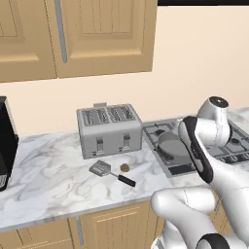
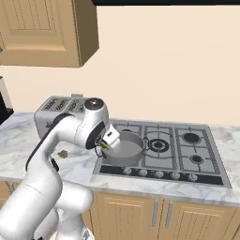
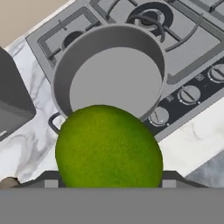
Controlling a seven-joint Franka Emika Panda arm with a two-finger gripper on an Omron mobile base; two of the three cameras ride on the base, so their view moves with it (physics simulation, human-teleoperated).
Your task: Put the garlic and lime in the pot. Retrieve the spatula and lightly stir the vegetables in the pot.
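Pebbly green lime, round, sits clamped between the wide-set jaws. Smooth grey metal pot lies just beyond them.

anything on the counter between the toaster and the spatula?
The garlic. In the left base view, the garlic sits on the marble between the toaster and the spatula's handle.

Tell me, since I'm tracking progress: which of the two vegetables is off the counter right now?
The bright green round lime, held in the gripper just above the grey metal pot. The small tan-brown garlic lump lies on the marble counter.
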